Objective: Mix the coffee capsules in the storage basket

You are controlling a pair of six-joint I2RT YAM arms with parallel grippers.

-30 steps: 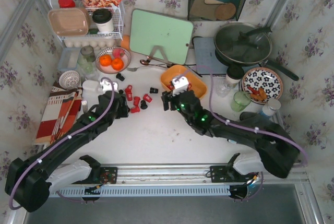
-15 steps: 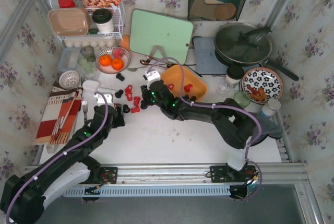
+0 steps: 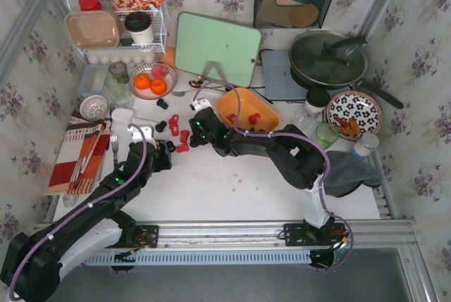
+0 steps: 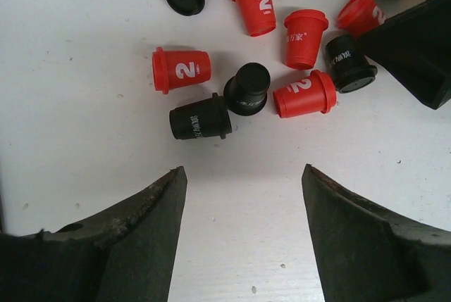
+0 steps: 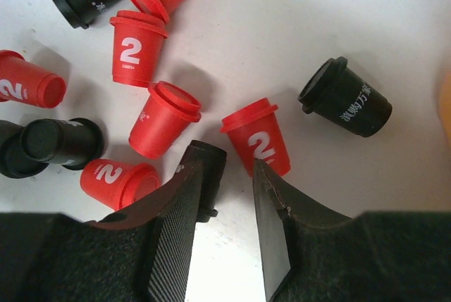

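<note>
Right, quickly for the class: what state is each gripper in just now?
Left gripper: open, holding nothing.
Right gripper: open only narrowly, nothing between the jaws.

Smooth plastic coffee capsules (image 5: 162, 120), the red ones faintly glossy and the black ones duller, lie just ahead of both grippers on a matt white table (image 4: 84, 70) with faint specks. The right gripper (image 5: 234, 161) has fingers (image 5: 176, 238) with ribbed matt black faces; the left gripper (image 4: 243, 175) looks rough and scuffed

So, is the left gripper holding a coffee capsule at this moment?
No, the left gripper stands open over bare table, and the coffee capsules lie beyond it, untouched.
</note>
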